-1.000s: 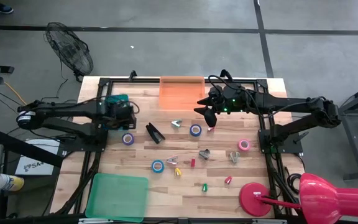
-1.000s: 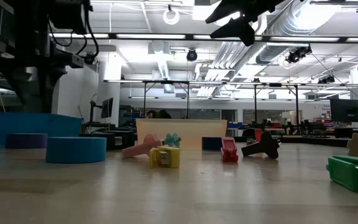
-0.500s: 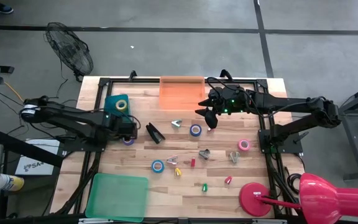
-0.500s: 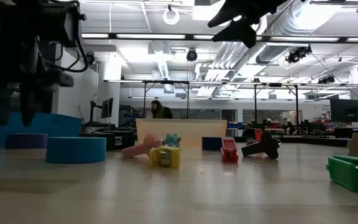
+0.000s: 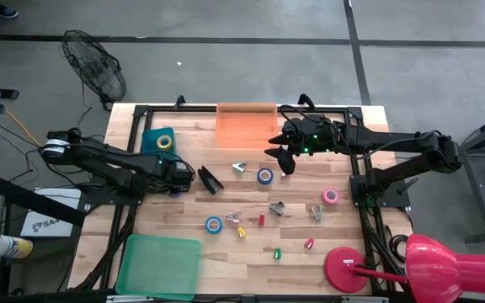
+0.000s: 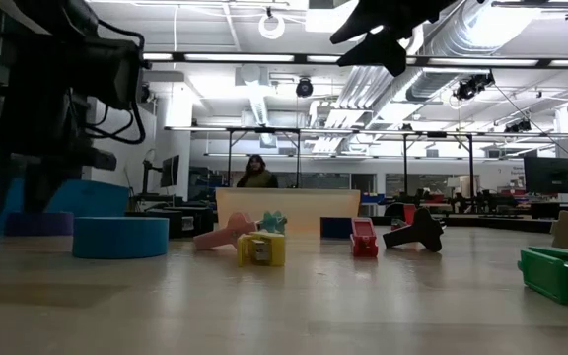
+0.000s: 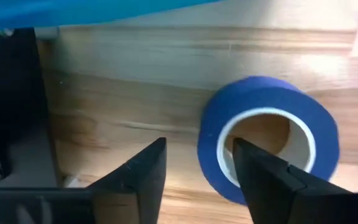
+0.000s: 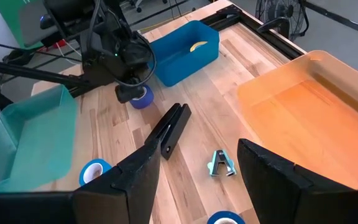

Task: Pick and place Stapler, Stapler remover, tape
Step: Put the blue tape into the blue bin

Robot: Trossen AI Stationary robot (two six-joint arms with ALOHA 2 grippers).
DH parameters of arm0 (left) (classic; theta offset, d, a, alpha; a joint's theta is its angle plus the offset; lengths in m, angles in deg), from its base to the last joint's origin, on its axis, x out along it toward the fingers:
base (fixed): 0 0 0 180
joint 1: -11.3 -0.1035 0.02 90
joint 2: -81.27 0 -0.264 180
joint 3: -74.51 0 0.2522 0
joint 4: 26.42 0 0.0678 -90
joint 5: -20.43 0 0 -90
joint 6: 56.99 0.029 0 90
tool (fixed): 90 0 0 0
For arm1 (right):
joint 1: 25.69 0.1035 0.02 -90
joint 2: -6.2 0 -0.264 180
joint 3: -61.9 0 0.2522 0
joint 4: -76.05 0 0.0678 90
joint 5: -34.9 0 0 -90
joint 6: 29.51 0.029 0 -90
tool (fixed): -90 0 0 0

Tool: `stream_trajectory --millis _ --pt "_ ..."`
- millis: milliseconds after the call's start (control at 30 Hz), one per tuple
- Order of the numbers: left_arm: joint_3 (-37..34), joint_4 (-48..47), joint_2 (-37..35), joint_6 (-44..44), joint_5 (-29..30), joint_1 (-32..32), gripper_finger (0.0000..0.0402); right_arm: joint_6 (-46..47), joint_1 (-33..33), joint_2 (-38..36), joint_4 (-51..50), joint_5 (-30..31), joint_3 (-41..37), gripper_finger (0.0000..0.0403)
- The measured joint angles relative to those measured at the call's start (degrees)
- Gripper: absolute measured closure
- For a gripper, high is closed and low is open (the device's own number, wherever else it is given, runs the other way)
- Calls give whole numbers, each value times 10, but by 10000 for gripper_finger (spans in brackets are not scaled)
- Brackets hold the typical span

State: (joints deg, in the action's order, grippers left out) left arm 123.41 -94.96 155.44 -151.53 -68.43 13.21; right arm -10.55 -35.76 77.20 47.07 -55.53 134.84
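The left claw (image 5: pixel 178 179) sits low over the purple tape roll (image 7: pixel 267 146) on the wooden worktop (image 5: pixel 251 257), fingers parted, one finger in the roll's centre hole and the other outside its wall. The blue bin (image 5: pixel 151 139) stands just beyond, holding a yellow roll (image 5: pixel 166 141). The black stapler (image 5: pixel 210 179) lies just right of this claw. The right claw (image 5: pixel 280 156) hangs open near the orange tray (image 5: pixel 246 124), above a blue roll (image 5: pixel 264 176) and a silvery staple remover (image 5: pixel 239 167). A green tray (image 5: pixel 158 265) rests at the near left.
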Motion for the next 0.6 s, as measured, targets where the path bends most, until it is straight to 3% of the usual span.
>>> stream_trajectory --millis 333,600 --pt "1 23 6 28 -10 0 367 -2 0 0 -3 0 0 196" --pt "68 -22 -8 63 -1 0 368 -1 0 0 -4 0 0 196"
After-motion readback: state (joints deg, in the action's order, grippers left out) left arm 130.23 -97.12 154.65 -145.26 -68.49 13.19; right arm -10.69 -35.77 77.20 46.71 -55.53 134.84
